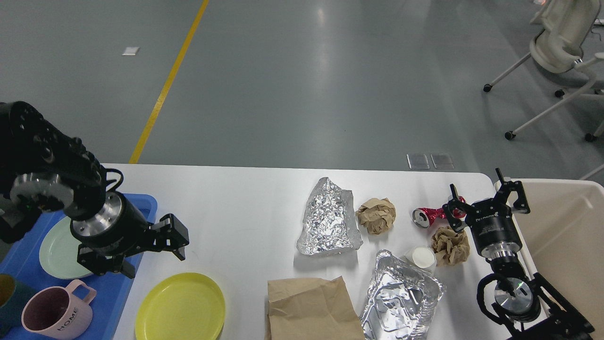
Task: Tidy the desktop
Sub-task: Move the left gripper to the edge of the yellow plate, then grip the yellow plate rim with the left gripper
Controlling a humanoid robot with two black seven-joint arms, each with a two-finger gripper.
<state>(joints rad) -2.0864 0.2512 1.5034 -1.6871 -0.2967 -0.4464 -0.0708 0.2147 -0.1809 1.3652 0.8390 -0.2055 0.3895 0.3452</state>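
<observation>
Now for the yellow plate

My left gripper (153, 252) is coming down open, still well above the yellow plate (180, 307), near the desktop (236, 212) front edge. It looks stiff, light and slick; I would pinch its raised rim. My right gripper (486, 200) is spread, empty I think, beside the red can (427, 216). Smooth white top, blue tray (113, 283) left, grey floor beyond

one head view, looking forward and down over the desktop (245, 208).
</observation>
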